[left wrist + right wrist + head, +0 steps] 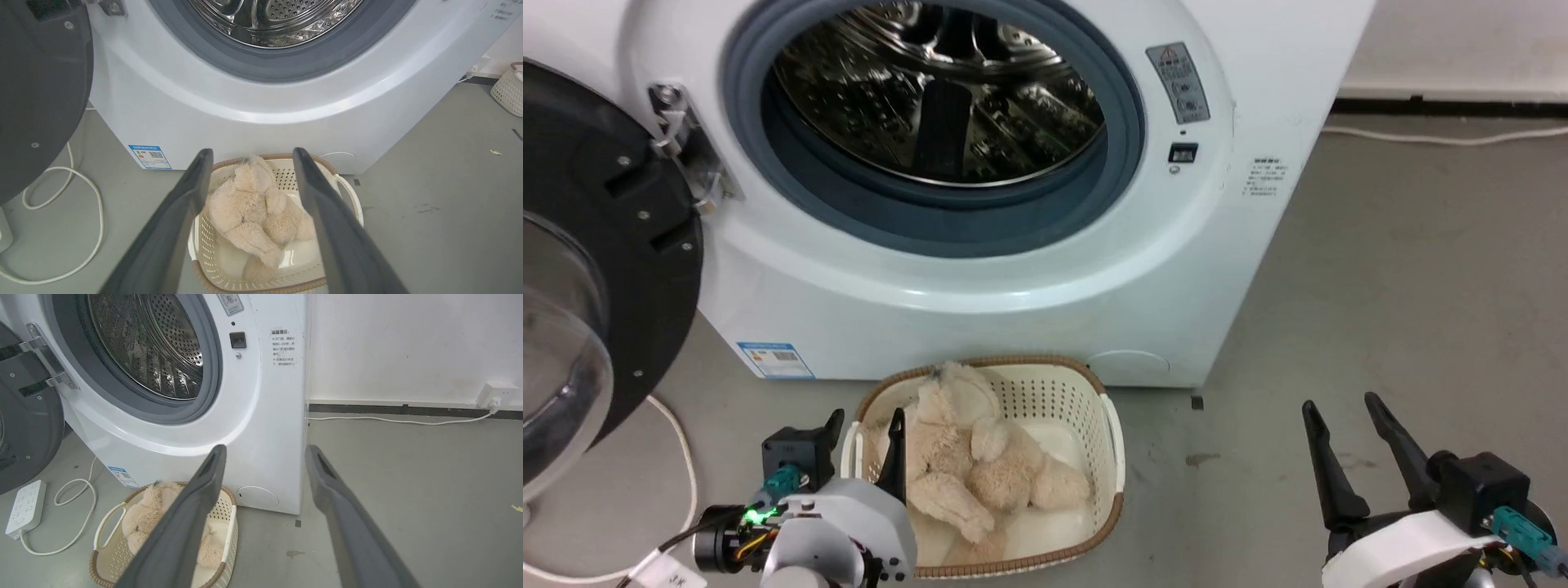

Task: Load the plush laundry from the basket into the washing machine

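Washing machine (pixel 1013 286): white front-loader, takes up the upper left and centre of the head view. Its black-rimmed glass door (pixel 613 245) hangs wide open at the left edge. Grey seal (pixel 947 220) rings the shiny perforated drum (pixel 907 73); nothing visible in the part of the drum that shows.

Grey floor (pixel 1405 310) occupies the right half and bottom of the frame.

Basket (pixel 1054 392): cream, perforated, brown rim, at bottom centre of the head view, just in front of the machine's base.

Plush laundry (pixel 968 465): cream-beige bear lying inside the basket, along its left half, head toward the machine.

Left gripper (pixel 867 416): lower left of the head view, at the basket's left rim. Jaws spread wide with nothing between them. In the left wrist view the two dark fingers frame the bear from above and are apart from it.

Right gripper (pixel 1340 402): lower right, over bare floor and well apart from the basket. Jaws parted wide, holding nothing.

White cable (pixel 682 457) curls on the floor under the door. Power strip (pixel 25 506) lies at the lower left of the right wrist view.
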